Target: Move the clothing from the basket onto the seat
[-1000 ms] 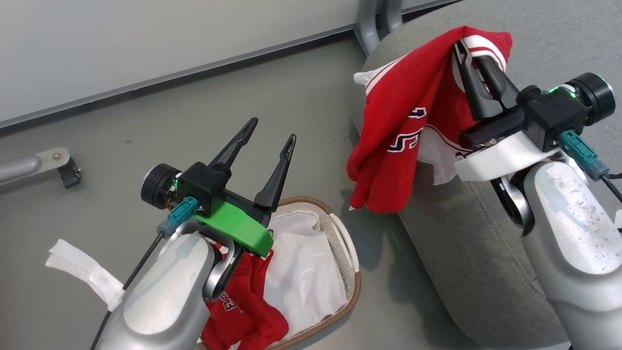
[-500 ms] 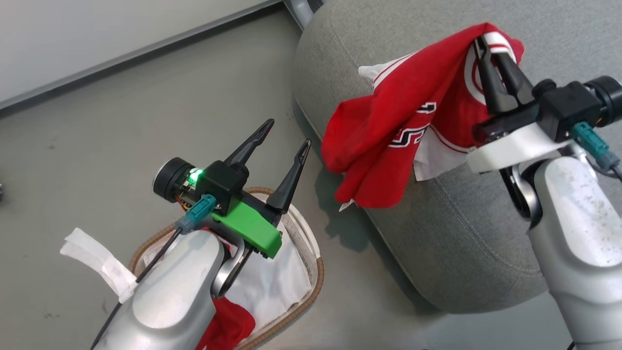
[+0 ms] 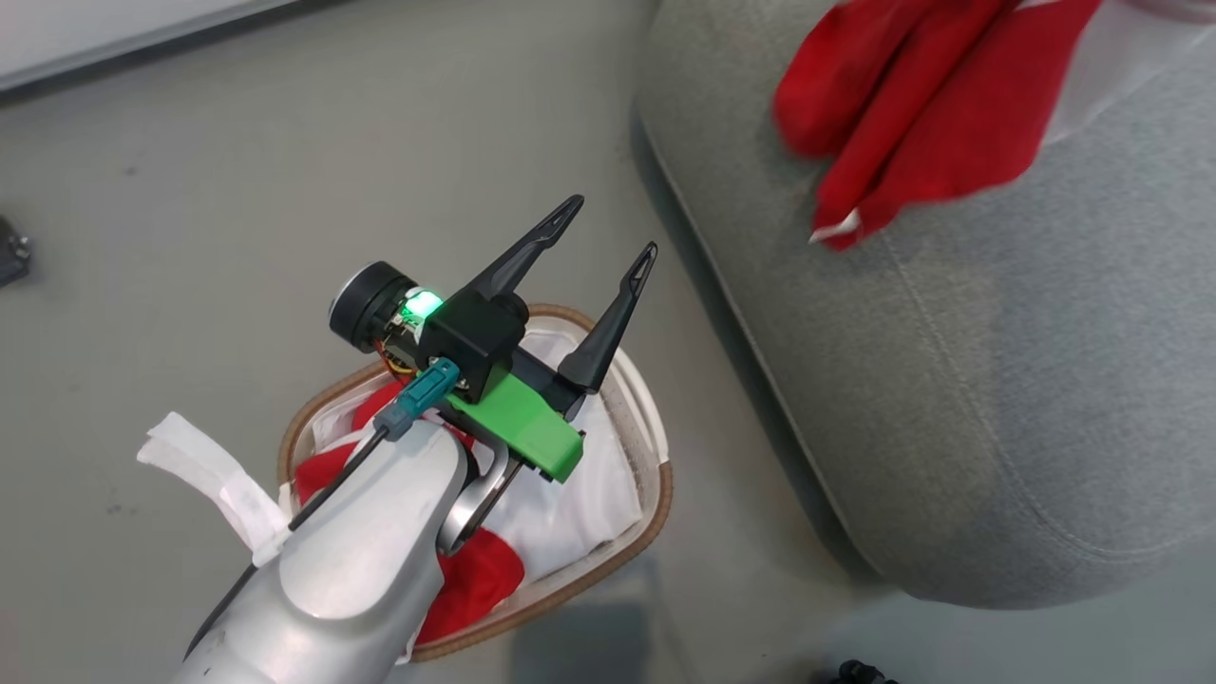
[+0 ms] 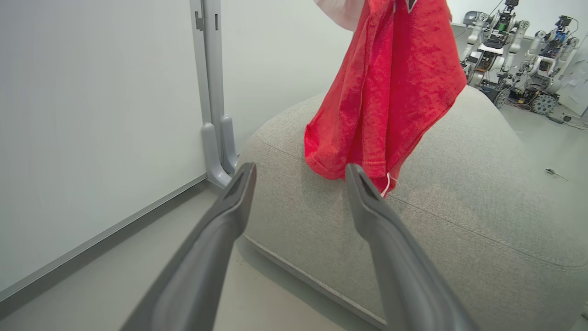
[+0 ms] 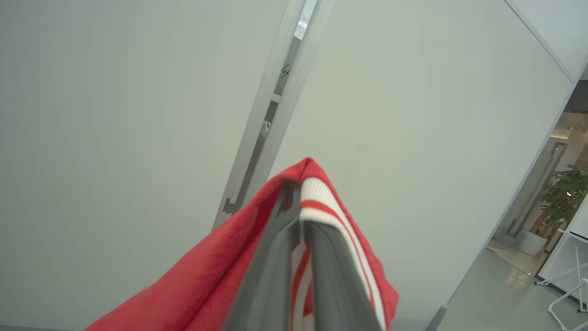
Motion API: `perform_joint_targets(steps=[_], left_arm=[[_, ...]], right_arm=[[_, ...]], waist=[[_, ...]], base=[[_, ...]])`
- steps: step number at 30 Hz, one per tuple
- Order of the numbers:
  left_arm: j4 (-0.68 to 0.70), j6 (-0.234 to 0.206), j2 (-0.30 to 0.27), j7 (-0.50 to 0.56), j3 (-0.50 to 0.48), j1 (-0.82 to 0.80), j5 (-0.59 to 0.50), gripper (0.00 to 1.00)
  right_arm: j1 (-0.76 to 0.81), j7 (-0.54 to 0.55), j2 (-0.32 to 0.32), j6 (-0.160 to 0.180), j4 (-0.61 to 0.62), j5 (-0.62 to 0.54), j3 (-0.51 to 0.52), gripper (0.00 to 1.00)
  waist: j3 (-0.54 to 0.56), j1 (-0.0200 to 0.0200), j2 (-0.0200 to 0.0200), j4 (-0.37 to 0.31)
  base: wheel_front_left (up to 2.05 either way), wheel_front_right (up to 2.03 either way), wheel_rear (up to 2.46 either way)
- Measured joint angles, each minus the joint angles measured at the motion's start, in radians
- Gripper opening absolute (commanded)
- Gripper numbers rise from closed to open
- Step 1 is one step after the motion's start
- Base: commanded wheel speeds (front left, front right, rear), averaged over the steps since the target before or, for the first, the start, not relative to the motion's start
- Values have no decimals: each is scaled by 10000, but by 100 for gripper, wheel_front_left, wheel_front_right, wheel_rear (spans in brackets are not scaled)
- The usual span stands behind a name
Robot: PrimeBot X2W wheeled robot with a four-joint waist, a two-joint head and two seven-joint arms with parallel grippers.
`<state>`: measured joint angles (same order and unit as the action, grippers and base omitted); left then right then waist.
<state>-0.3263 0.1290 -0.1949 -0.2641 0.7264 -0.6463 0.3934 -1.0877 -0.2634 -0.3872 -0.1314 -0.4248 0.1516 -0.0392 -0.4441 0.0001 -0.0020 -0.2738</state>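
A red garment [image 3: 926, 100] hangs over the grey seat [image 3: 997, 380], its lower hem near the cushion's top; the left wrist view shows this garment [image 4: 383, 92] dangling above the seat [image 4: 459, 220]. My right gripper [image 5: 298, 207] is shut on the garment's white-and-red striped trim [image 5: 321, 202], fingers pointing up toward a wall. My left gripper [image 3: 608, 233] is open and empty, hovering over the basket [image 3: 655, 494], which stands on the floor left of the seat. More red clothing [image 3: 475, 579] lies in the basket on the white liner [image 3: 570, 503], partly hidden by my left arm.
Grey floor [image 3: 190, 190] surrounds the basket. A white wall panel with a grey metal post [image 4: 213, 92] stands behind the seat. Other robots [image 4: 514, 41] are parked far beyond the seat. A white strap [image 3: 209, 475] trails from my left forearm.
The head camera has tilted down and swung, so the right gripper has left its picture. The held garment has risen higher over the seat. My left gripper stays open above the basket.
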Motion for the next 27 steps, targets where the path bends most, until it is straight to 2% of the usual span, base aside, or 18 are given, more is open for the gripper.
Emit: perform_joint_targets(steps=[7, 13, 21, 27], left_arm=[[366, 0, 146, -2, -23, -161, -232, 100], [476, 0, 134, 0, -84, -189, -355, 100], [491, 0, 109, -2, -215, -191, -504, 100], [472, 0, 4, 0, -451, -148, -539, 100]], right_arm=[[-1662, 230, -1262, 0, -1085, 105, 1055, 0], [-1722, 328, -1741, 0, -2437, -288, 1490, 0], [-443, 61, -980, 0, -4351, -602, 2102, 0], [426, 17, -205, 0, -4544, -844, 2224, 0]], waist=[[-610, 0, 0, 762], [-1253, 1, 0, 1230], [-2012, 1, 0, 1580], [-2226, 1, 0, 1477]], base=[[0, 0, 0], [0, 0, 0], [0, 0, 0], [0, 0, 0]])
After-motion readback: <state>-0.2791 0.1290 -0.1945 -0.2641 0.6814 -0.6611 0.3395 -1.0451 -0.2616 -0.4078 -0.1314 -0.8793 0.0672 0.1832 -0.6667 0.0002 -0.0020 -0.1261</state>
